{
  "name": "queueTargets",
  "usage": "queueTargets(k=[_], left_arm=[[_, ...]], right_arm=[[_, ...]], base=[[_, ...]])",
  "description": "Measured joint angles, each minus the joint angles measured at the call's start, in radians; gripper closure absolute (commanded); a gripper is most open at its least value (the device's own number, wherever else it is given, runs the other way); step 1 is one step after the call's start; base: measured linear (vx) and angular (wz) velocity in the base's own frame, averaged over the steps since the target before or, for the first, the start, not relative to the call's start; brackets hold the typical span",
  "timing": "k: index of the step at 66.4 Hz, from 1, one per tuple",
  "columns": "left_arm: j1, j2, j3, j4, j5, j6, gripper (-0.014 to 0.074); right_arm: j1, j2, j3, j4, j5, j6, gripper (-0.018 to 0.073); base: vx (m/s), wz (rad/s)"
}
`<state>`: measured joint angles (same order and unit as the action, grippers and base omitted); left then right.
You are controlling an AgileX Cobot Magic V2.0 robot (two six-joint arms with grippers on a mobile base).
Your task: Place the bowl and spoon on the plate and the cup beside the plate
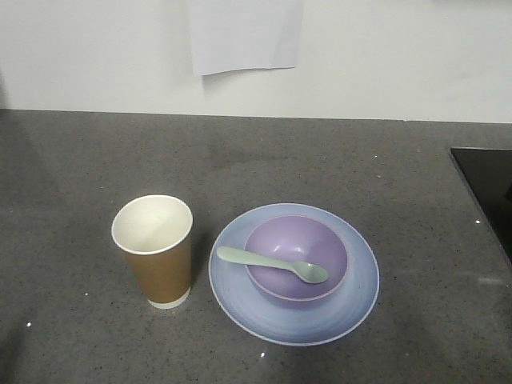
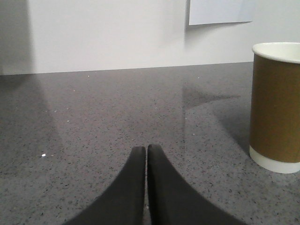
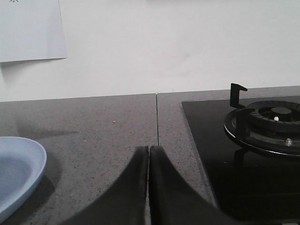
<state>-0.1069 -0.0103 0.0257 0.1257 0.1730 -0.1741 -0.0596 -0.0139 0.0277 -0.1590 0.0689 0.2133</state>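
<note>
In the front view the lavender bowl (image 1: 296, 258) sits in the middle of the pale blue plate (image 1: 356, 300). The mint-green spoon (image 1: 273, 264) lies across the bowl, head to the right, handle over the left rim. The brown paper cup (image 1: 156, 252) stands upright just left of the plate, and shows as cup (image 2: 276, 108) in the left wrist view. My left gripper (image 2: 146, 149) is shut and empty, low over the counter left of the cup. My right gripper (image 3: 149, 149) is shut and empty, right of the plate's rim (image 3: 28, 166). Neither gripper appears in the front view.
The grey speckled counter (image 1: 96, 160) runs back to a white wall with a paper sheet (image 1: 244, 36) taped on it. A black glass hob (image 1: 488, 192) lies at the right edge; its burner grate (image 3: 267, 124) rises close to my right gripper.
</note>
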Motion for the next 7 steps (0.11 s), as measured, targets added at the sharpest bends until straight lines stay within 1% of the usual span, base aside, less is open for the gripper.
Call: queueTargets(k=[7], left_arm=[[0.000, 0.000, 0.000, 0.000, 0.000, 0.000, 0.0604]], right_arm=[[0.000, 0.000, 0.000, 0.000, 0.000, 0.000, 0.0562]], base=[[0.00, 0.00]])
